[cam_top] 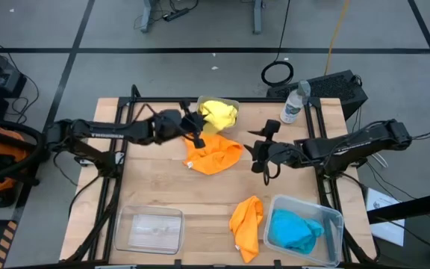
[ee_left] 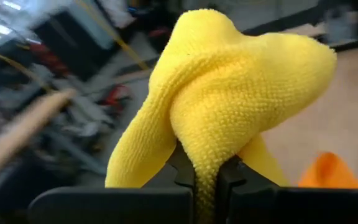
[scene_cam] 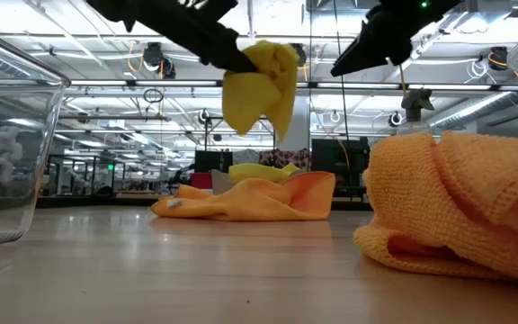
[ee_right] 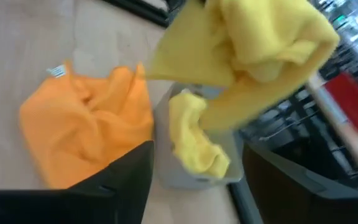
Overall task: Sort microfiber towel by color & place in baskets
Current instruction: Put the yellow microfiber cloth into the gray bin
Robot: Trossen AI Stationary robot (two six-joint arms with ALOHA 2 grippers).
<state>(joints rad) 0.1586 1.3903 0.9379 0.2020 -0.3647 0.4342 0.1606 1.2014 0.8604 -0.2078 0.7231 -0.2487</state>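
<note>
A yellow microfiber towel (scene_cam: 259, 85) hangs in the air over the small greyish basket (ee_right: 166, 168) at the table's far middle, with my left gripper (ee_left: 207, 171) shut on it. Another yellow towel (ee_right: 194, 143) lies inside that basket. An orange towel (cam_top: 213, 155) lies crumpled on the table just in front of the basket. My right gripper (cam_top: 260, 149) stands open to the right of the orange towel, with nothing between its fingers. A second orange towel (cam_top: 246, 224) lies near the front, and a blue towel (cam_top: 295, 230) sits in the clear basket (cam_top: 333, 217) at the front right. My left gripper pinches a bunched fold of the yellow towel (ee_left: 205, 163) between its two fingers. The fingers come nearly level from the table's left. The towel is lifted clear of table and basket; it bulges past the fingertips and its loose end (scene_cam: 241, 112) hangs slack below.
An empty clear basket (cam_top: 151, 228) stands at the front left. A clear spray bottle (cam_top: 293, 104) stands at the far right beside a dark box (cam_top: 338, 90). Bare wood lies in the middle of the table between the two orange towels.
</note>
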